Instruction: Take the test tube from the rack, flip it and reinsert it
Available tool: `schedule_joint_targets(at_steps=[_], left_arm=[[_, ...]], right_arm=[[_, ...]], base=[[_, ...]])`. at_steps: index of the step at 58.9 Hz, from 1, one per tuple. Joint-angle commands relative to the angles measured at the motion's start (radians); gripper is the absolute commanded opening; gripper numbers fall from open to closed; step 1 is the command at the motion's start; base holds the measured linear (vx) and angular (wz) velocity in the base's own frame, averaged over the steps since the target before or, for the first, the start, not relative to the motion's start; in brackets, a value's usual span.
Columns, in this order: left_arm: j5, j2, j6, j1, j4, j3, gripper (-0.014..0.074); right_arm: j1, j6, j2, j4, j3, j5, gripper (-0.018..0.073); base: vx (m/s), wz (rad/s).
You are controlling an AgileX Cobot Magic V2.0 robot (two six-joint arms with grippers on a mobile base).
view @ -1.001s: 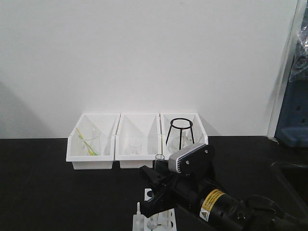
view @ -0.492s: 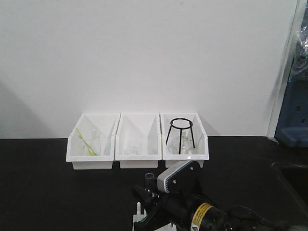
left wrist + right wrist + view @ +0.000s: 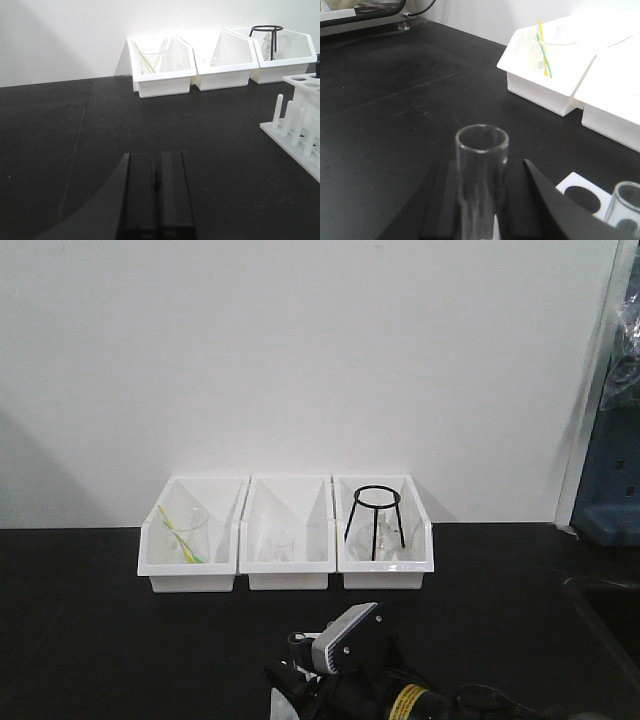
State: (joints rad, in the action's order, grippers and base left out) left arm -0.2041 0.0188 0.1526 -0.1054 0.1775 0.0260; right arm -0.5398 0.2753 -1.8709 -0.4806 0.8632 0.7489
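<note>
So the right pincer is gripping the test tube right now. In the wrist view the two dark fingers are sitting either side of the clear tube, open mouth pointing up at the camera. The front view is showing it at the near edge of the tabletop, just over the rack, which is mostly cut off there. I can't tell whether the tube's bottom end is clear of its hole or not. Another tube is standing in the rack just beside it.

The left pincer is doing nothing. It's clenched with nothing in it and hanging over bare tabletop, well apart from the rack.

Handling-wise, I'm guessing thin glass: very light, totally stiff, slick on the outside and easy to crack or chip. The lip looks like the weak spot, so I'd be grabbing it on the straight wall, around the middle, with just enough squeeze that it isn't sliding. A round smooth tube between flat pads is going to want to twist during the flip, so a centred hold matters.

The three white bins at the back are well out of the way.
</note>
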Motion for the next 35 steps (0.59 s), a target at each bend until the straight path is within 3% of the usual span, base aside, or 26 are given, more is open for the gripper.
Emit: schedule_joint_targets(at_steps=[1, 23, 35], left_arm=[[0.082, 0.007, 0.01, 0.0, -0.005, -0.004, -0.0006], [0.082, 0.007, 0.01, 0.0, -0.005, -0.004, -0.0006], [0.082, 0.007, 0.01, 0.0, -0.005, -0.004, -0.0006]], right_arm=[[0.0, 0.0, 0.042, 0.002, 0.026, 0.077, 0.0095], [0.0, 0.0, 0.054, 0.081, 0.026, 0.085, 0.0501], [0.0, -0.002, 0.162, 0.081, 0.026, 0.082, 0.0552]], base=[[0.0, 0.0], [0.0, 0.0], [0.0, 0.0]])
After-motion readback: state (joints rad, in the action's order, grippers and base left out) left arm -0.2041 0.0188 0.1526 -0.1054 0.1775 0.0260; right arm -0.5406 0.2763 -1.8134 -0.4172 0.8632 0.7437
